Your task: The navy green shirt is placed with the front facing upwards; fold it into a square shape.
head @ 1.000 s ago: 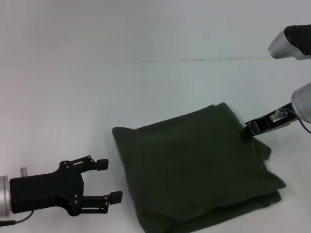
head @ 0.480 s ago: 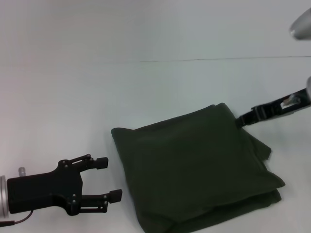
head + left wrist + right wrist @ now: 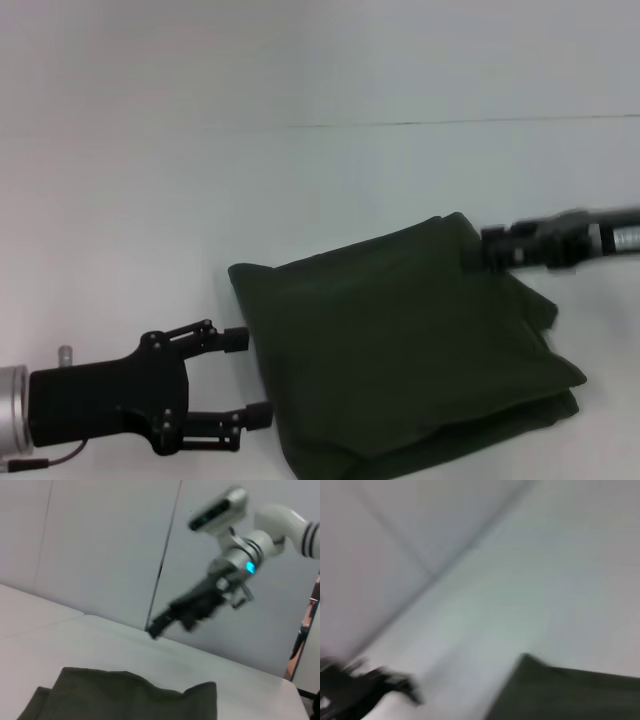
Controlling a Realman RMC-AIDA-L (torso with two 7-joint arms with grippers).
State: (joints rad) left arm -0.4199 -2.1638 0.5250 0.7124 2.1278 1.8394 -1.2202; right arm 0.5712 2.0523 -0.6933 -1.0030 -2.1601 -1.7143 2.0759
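The navy green shirt (image 3: 400,345) lies folded into a rough square on the white table, plain green side up, no lettering showing. Its edge also shows in the left wrist view (image 3: 125,697) and a corner in the right wrist view (image 3: 570,695). My left gripper (image 3: 250,378) is open at the lower left, its fingertips just short of the shirt's left edge. My right gripper (image 3: 490,250) hovers, blurred by motion, over the shirt's far right corner. The left wrist view shows it (image 3: 155,627) raised above the table beyond the shirt.
White table (image 3: 150,200) spreads around the shirt, with a thin seam line (image 3: 450,122) across the back. The right arm (image 3: 260,535) reaches in from the right. In the right wrist view my left gripper (image 3: 370,685) appears as a dark blur.
My left gripper has moved right, up to the shirt's left edge. The right gripper has swung left and flattened out over the shirt's far right corner.
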